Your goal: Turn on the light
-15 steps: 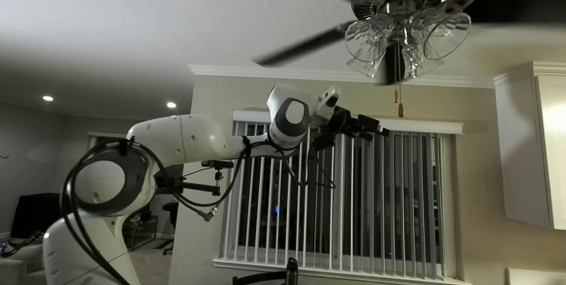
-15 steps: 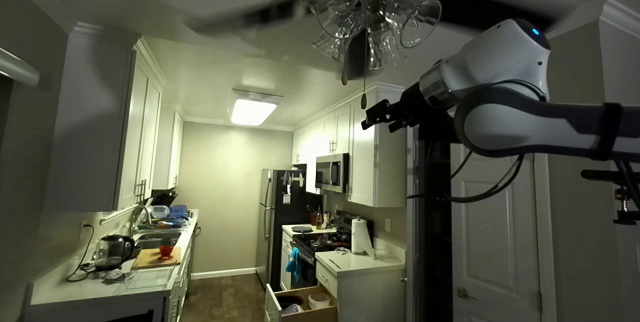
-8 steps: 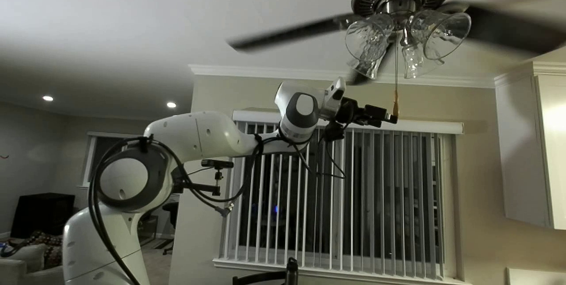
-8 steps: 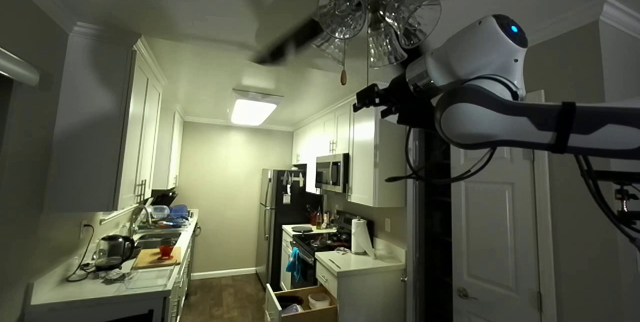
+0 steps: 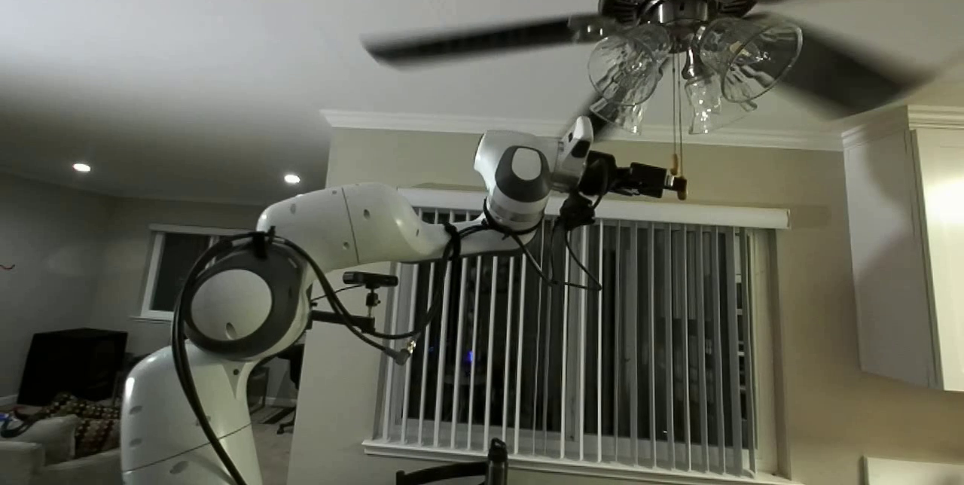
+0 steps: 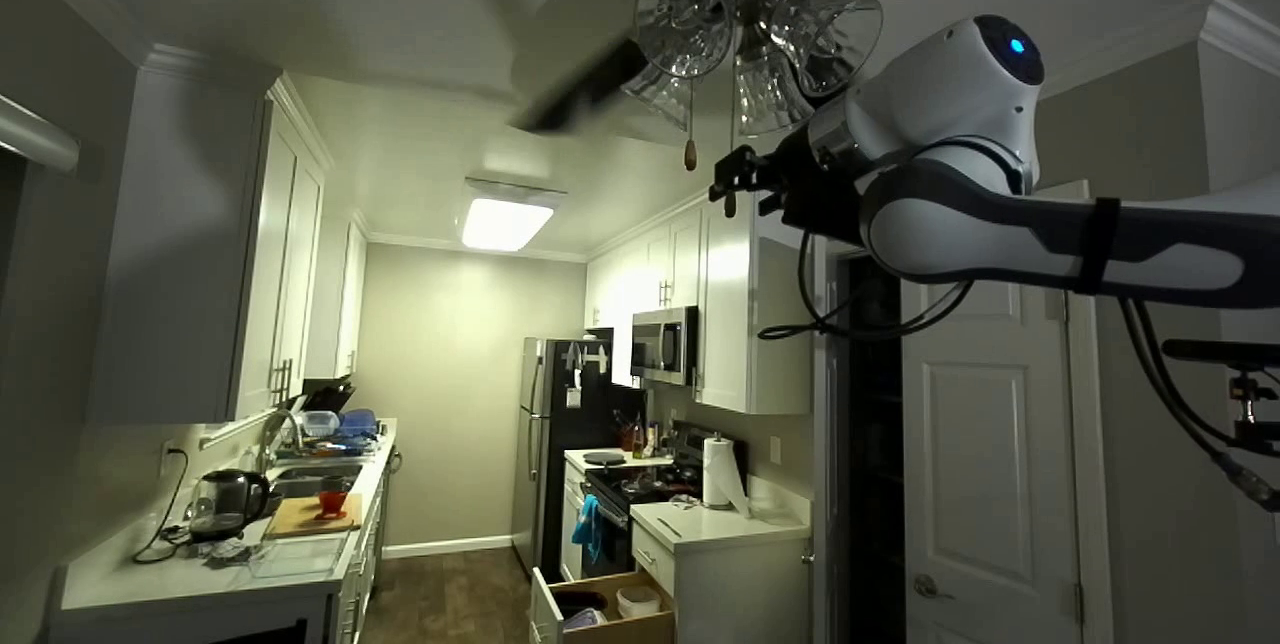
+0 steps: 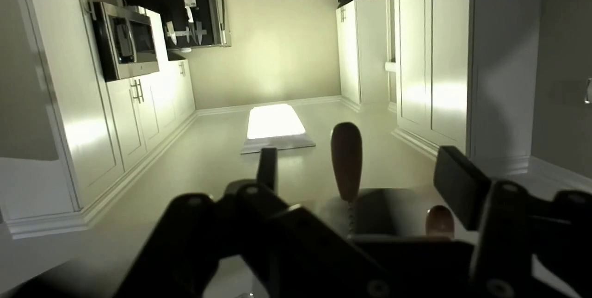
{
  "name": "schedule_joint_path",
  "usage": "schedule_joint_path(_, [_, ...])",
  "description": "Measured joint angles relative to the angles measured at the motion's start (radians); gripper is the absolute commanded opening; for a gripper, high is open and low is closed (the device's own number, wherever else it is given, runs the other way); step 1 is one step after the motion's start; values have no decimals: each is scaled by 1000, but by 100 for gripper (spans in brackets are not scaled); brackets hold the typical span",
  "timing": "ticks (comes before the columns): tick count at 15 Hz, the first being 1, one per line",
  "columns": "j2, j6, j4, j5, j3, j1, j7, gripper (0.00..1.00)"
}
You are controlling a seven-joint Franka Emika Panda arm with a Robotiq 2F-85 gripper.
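The light is a cluster of clear glass shades [image 5: 757, 56] under a shiny metal fan hub, in both exterior views [image 6: 685, 24]. The shades look unlit. Two thin pull chains with brown wooden pulls hang below it. My gripper [image 5: 674, 182] is open at the height of the pulls, also in an exterior view [image 6: 743, 192]. In the wrist view, the nearer pull [image 7: 347, 159] hangs between my open fingers [image 7: 365, 176]. The farther pull [image 7: 439, 221] shows low near the right finger, partly hidden by the gripper. In an exterior view that pull [image 6: 690, 156] hangs apart from the fingers.
Dark fan blades [image 5: 482, 41] are blurred with turning, above and close to my arm. A window with vertical blinds [image 5: 587, 334] is behind the gripper. White cabinets [image 6: 780, 314] and a lit square ceiling lamp [image 6: 505, 222] are in the kitchen beyond. A door [image 6: 985, 464] stands behind the arm.
My arm has moved forward and up, bringing the open gripper from below and beside the pulls to around one of them. The pulls have swung slightly. The fan blades have turned.
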Motion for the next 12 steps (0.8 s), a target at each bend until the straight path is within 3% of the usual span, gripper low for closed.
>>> schedule_joint_path(8, [42,0,50,-91,0,6,81,6])
schedule_joint_path(12, [53,0,62,-111,0,9,89,8])
